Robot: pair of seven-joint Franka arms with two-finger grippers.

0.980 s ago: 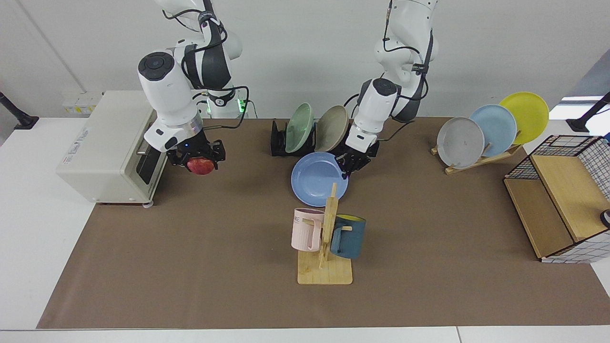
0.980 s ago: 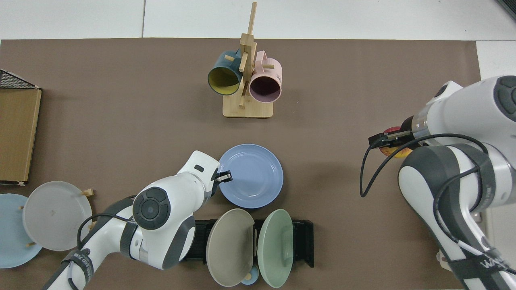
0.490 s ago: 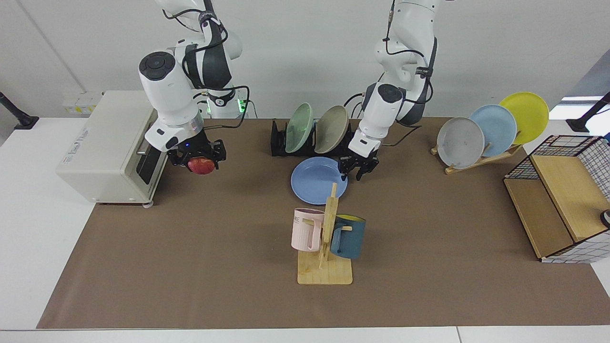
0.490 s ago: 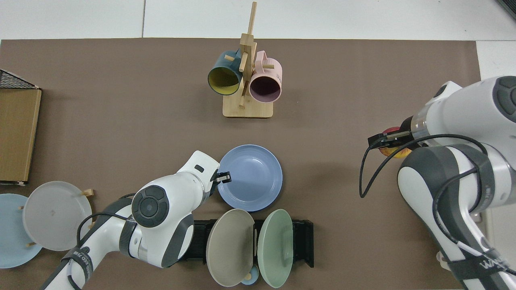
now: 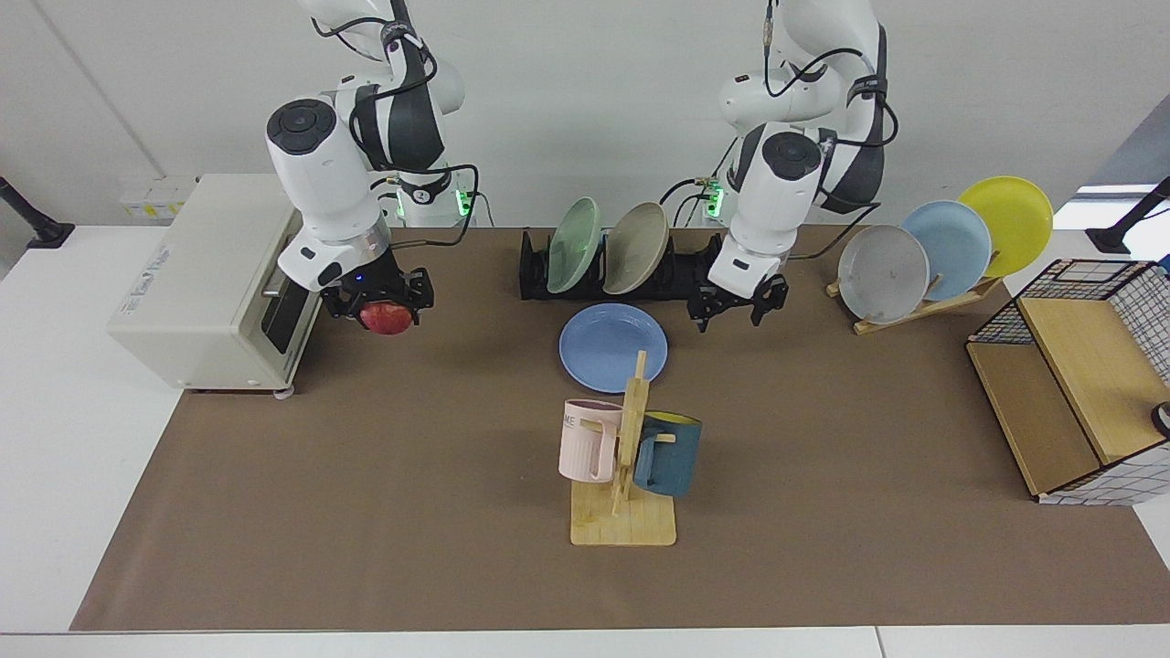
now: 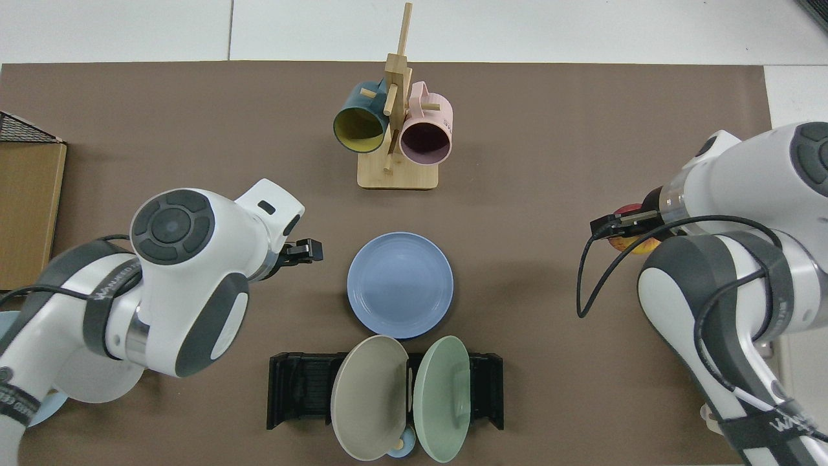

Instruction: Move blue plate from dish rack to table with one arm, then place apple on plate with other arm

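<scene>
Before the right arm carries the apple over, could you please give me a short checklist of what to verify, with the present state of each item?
1. The blue plate lies flat on the table, out of the dish rack: ok.
2. Plate surface is bare, nothing on it: ok.
3. The left claw is off the plate and to its side: ok.
4. The right claw holds the apple above the mat: ok.
5. Nothing stands on the mat between apple and plate: ok.
6. The mug tree is apart from the plate, shown in the top view: ok.
</scene>
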